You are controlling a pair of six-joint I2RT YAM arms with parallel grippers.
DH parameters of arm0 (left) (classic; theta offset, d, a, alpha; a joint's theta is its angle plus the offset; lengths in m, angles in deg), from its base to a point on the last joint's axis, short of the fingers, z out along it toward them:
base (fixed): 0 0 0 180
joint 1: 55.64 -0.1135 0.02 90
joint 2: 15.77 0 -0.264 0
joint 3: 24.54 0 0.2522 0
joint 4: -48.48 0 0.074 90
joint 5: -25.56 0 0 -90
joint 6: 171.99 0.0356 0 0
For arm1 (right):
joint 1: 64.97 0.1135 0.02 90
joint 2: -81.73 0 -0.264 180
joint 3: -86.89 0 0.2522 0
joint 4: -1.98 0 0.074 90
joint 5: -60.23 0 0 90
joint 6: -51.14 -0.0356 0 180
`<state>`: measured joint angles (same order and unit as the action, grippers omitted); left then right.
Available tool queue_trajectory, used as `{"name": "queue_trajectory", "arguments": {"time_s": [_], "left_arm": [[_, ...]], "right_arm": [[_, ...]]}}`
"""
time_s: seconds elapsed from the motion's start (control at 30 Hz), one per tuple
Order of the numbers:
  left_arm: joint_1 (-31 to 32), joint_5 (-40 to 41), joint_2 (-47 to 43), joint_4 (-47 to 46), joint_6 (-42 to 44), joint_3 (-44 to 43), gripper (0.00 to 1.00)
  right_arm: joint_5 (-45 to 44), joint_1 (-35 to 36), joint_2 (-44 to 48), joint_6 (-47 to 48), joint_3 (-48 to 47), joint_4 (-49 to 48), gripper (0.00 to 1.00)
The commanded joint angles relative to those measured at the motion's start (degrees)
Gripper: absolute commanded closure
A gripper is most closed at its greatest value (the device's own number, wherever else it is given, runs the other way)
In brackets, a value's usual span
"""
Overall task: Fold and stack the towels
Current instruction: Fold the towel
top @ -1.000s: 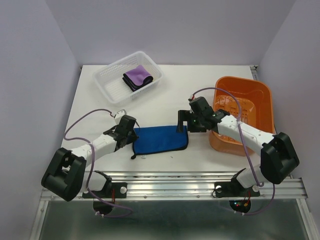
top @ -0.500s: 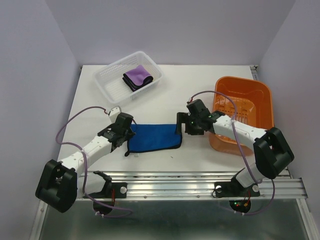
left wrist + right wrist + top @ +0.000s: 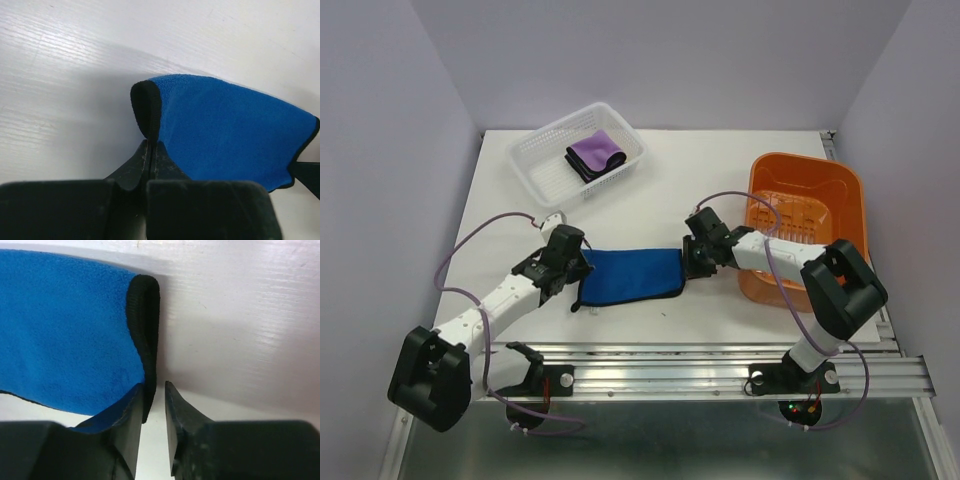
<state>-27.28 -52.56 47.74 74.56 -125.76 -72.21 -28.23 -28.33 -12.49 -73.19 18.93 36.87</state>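
A bright blue towel [image 3: 628, 274] with black edging lies stretched between my two grippers on the white table. My left gripper [image 3: 582, 270] is shut on its left corner; in the left wrist view the closed fingertips [image 3: 151, 145] pinch the black edge of the blue towel [image 3: 225, 130]. My right gripper [image 3: 686, 262] is at the towel's right end. In the right wrist view its jaws [image 3: 155, 387] stand a narrow gap apart, with the black edge of the blue towel [image 3: 65, 325] against the left finger and clear of the right one. A folded purple towel [image 3: 593, 152] lies in the white basket.
The white mesh basket [image 3: 525, 175] stands at the back left, with a dark cloth under the purple one. An orange basket [image 3: 855, 200] sits at the right, close behind my right arm. Bare white table [image 3: 650, 200] surrounds the blue towel.
The left gripper has risen and the right one has come down. The right gripper's jaws have closed from wide to a narrow gap around the towel's right edge. The left stays shut.
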Motion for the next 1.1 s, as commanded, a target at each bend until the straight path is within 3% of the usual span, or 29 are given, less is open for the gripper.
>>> {"name": "queue_trajectory", "arguments": {"time_s": [0.0, 0.3, 0.67, 1.07], "left_arm": [[-0.2, -3.6, -2.7, -2.0, -0.1, -2.2, 1.0], [-0.1, -10.5, -5.4, -6.2, -0.6, -0.8, 1.0], [1.0, -18.4, -5.5, -14.3, -5.0, 1.1, 1.0], [4.5, -15.3, 2.0, -18.5, -7.6, -0.4, 1.0]], "right_arm": [[1.4, 1.0, -1.3, -0.4, 2.3, -3.5, 0.75], [4.1, 1.6, -2.7, -0.7, 4.3, -6.3, 0.83], [8.0, 3.9, -6.4, -0.7, 3.3, -12.5, 0.84], [10.1, 5.7, -8.5, -2.2, 3.7, -16.4, 0.84]]}}
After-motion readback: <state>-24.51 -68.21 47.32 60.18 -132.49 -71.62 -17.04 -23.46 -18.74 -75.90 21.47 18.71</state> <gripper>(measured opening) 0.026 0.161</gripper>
